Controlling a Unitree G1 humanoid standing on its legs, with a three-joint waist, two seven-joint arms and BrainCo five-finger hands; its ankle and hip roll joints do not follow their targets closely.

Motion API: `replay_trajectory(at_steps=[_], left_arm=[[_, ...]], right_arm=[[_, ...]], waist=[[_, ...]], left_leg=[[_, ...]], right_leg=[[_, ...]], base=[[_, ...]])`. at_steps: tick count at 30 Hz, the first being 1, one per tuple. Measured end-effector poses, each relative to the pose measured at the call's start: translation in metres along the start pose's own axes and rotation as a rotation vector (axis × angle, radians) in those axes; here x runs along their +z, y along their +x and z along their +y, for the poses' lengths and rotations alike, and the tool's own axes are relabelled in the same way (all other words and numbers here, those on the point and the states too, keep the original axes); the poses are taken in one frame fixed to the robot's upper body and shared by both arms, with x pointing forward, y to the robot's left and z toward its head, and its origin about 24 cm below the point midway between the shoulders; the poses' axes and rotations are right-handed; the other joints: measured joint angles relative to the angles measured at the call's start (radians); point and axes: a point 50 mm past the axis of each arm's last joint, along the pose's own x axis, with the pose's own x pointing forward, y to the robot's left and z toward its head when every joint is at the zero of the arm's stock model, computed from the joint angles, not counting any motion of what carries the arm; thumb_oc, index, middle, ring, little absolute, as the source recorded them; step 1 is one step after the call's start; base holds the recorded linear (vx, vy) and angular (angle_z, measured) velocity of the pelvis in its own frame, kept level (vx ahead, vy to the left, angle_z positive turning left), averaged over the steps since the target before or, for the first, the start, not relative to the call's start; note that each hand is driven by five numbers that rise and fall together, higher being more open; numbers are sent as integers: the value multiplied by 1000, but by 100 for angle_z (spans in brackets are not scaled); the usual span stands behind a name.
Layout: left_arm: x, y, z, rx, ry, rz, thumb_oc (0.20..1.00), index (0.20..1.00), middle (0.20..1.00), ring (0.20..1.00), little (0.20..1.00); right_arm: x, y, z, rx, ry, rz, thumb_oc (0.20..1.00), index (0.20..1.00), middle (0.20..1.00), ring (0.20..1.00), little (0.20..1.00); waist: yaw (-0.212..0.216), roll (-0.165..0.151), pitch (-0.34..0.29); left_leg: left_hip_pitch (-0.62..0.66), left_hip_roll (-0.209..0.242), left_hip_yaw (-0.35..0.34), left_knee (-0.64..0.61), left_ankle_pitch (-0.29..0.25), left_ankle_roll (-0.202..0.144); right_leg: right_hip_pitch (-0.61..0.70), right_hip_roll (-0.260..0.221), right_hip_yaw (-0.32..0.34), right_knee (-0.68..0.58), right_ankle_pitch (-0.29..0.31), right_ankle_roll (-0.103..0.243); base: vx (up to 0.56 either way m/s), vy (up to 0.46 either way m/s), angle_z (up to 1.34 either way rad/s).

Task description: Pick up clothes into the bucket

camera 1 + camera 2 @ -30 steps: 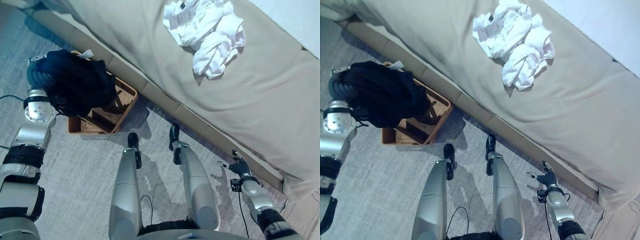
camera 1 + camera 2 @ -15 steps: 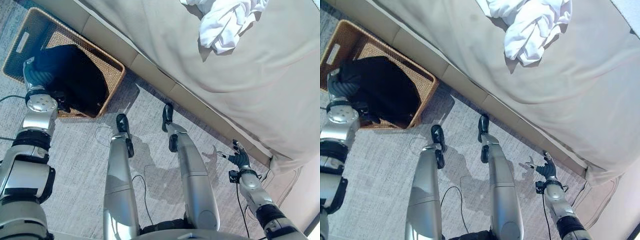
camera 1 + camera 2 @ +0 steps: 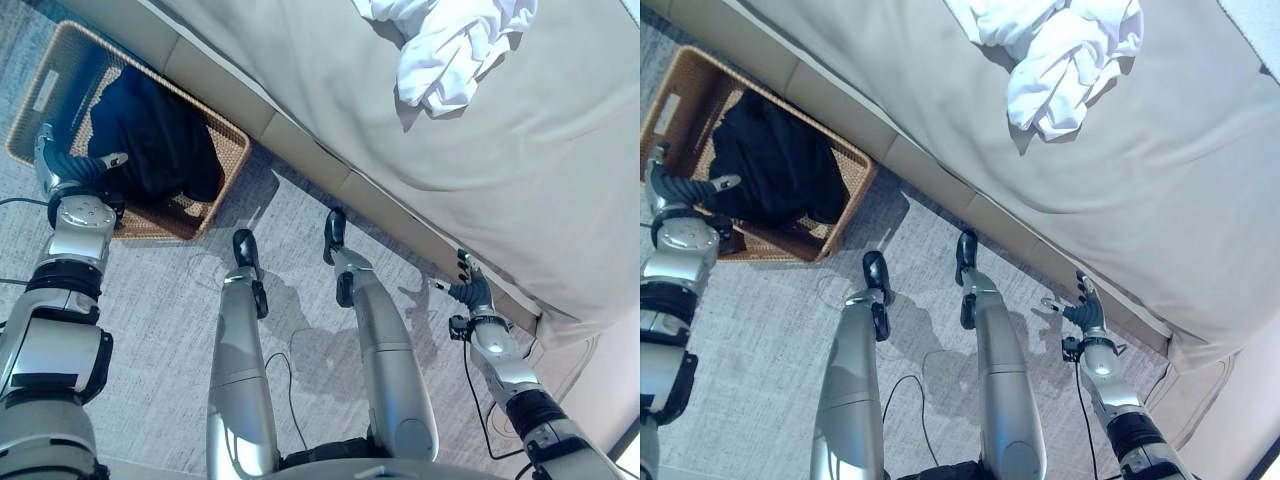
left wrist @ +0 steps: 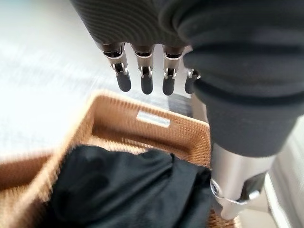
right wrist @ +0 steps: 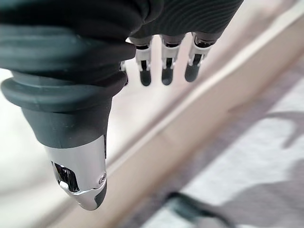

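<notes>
A dark garment (image 3: 155, 140) lies bunched inside the woven basket (image 3: 65, 90) on the floor beside the bed. My left hand (image 3: 75, 165) hovers over the basket's near side, open and holding nothing. In the left wrist view its straight fingers (image 4: 142, 78) reach out above the dark garment (image 4: 123, 190) and the basket's rim (image 4: 152, 118). A pile of white clothes (image 3: 450, 50) rests on the bed (image 3: 520, 180). My right hand (image 3: 468, 293) is low by the bed's edge, open and empty, and its fingers (image 5: 166, 71) are straight in the right wrist view.
The bed's beige base (image 3: 300, 150) runs diagonally right behind the basket. Grey carpet (image 3: 150, 320) covers the floor in front of it. The bed's corner (image 3: 560, 325) lies just past my right hand.
My left hand has let go of the dark garment, which now lies in the basket, and its fingers have straightened. My right hand has moved slightly toward the bed's edge. The camera shifted early on.
</notes>
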Motion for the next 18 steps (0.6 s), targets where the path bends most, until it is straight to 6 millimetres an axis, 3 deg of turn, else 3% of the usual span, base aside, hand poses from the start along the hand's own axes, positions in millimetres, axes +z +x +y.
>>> replay_trajectory(at_steps=[3, 5, 7, 9, 11, 13, 15, 16, 18], left_arm=[[-21, -8, 3, 6, 53, 14, 1000, 1000, 1000, 1000, 1000], [-45, -20, -2, -23, 96, 56, 1000, 1000, 1000, 1000, 1000], [-57, -40, -10, -33, 33, 41, 1000, 1000, 1000, 1000, 1000], [-76, -71, -34, -100, -16, 74, 1000, 1000, 1000, 1000, 1000], [-78, -90, -52, -161, -75, 61, 1000, 1000, 1000, 1000, 1000], [-82, -105, -68, -217, -90, 65, 1000, 1000, 1000, 1000, 1000], [-77, -133, -101, -337, -117, 51, 1000, 1000, 1000, 1000, 1000], [-71, -157, -126, -464, -108, 12, 1000, 1000, 1000, 1000, 1000], [-62, -183, -148, -567, -135, -18, 1000, 1000, 1000, 1000, 1000]], right_arm=[[31, 3, 2, 15, 34, -132, 1000, 1000, 1000, 1000, 1000], [48, 4, 4, 29, 51, -211, 1000, 1000, 1000, 1000, 1000], [61, 1, -1, 1, 36, -275, 1000, 1000, 1000, 1000, 1000], [80, 3, -9, -52, -17, -361, 1000, 1000, 1000, 1000, 1000], [93, 4, -20, -111, -99, -434, 1000, 1000, 1000, 1000, 1000], [111, 11, -31, -194, -148, -503, 1000, 1000, 1000, 1000, 1000], [130, 26, -36, -292, -176, -546, 1000, 1000, 1000, 1000, 1000], [145, 36, -38, -352, -183, -579, 1000, 1000, 1000, 1000, 1000], [165, 45, -40, -411, -187, -622, 1000, 1000, 1000, 1000, 1000]], waist=[[-3, 0, 0], [7, 3, 0], [19, 4, 0], [61, 12, 0], [71, 18, -1], [109, 25, 2], [118, 49, 2], [128, 73, -2], [153, 97, -3]], left_leg=[[49, 2, 21, -42, 11, -4], [93, 2, 28, -70, 15, -3], [140, -1, 43, -124, 29, -8], [211, -8, 44, -187, 55, -17], [255, -18, 37, -241, 73, -21], [276, -19, 33, -272, 86, -33], [326, -34, 31, -325, 113, -36], [359, -38, 30, -353, 121, -34], [384, -40, 27, -383, 136, -33]], right_leg=[[35, 4, 15, -38, 14, 1], [73, 5, 22, -60, 17, 0], [102, 0, 25, -92, 18, 2], [154, -4, 22, -116, 19, -3], [177, -10, 17, -125, 19, -4], [188, -12, 11, -123, 12, -7], [219, -28, 5, -126, 11, -8], [245, -32, -1, -137, 11, -8], [263, -33, -5, -146, 10, -7]], base=[[18, -3, -12], [-9, -13, -6], [-6, -34, 0], [-11, -40, 9], [33, -31, 15], [47, -43, 14], [41, -68, 20], [39, -85, 10], [28, -53, 6]])
